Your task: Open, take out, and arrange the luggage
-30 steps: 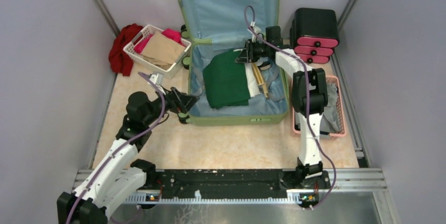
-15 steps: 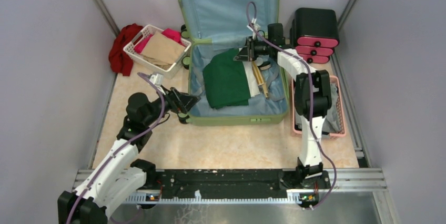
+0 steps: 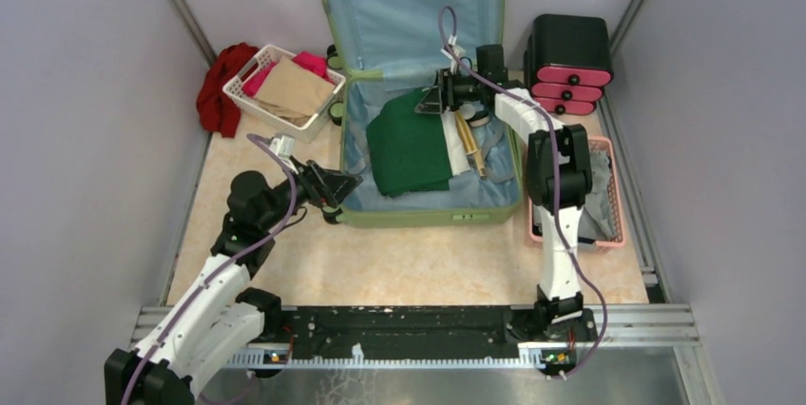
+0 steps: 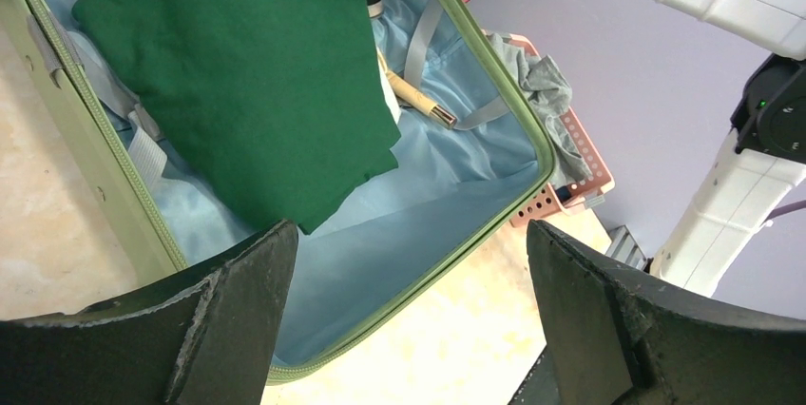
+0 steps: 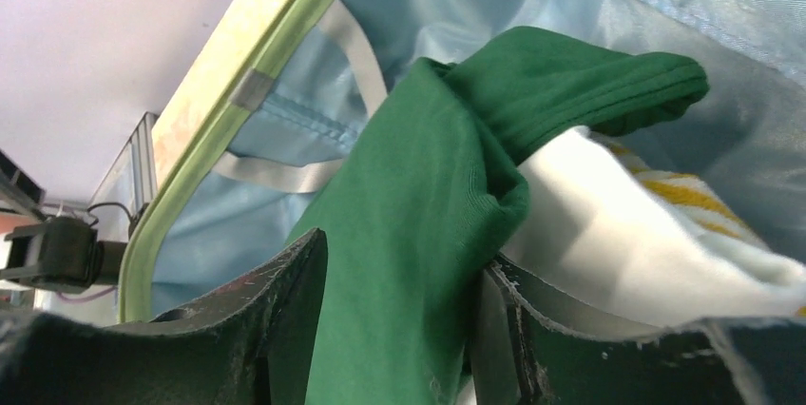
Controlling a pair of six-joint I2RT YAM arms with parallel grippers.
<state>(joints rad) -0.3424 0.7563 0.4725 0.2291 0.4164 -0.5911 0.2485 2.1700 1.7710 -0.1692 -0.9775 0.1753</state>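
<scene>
While the right gripper [image 3: 431, 101] stood over the far end of the open shell, its fingers [image 5: 285, 319] were half open around a bunched fold of the green garment [image 5: 428, 196], which filled the gap between them. This was judged not yet a hold, though contact at the pads was hidden by cloth. Directly beneath that fold a white cloth with yellow stripes [image 5: 637, 234] lay exposed, and a tan stick-like item [image 3: 470, 144] lay just beside the gripper, toward its own arm. Around the hand sat the luggage [image 3: 432, 218], lying open with its lid [image 3: 409, 6] propped upright just behind the wrist and its blue lining showing. Against the picture of half a second before, the right wrist had shifted slightly away from the black-and-pink drawer box [image 3: 568, 58] and inward over the garment's far edge, the cloth itself scarcely displaced. That was read as a grip about to be taken: opening was complete, and taking out had barely begun on this item. The left gripper [image 4: 409, 324] hung wide and empty by the near corner of the shell, essentially where it had been a second before. Outward of the right arm, the pink basket [image 3: 618, 215] held grey cloth [image 3: 597, 198].
</scene>
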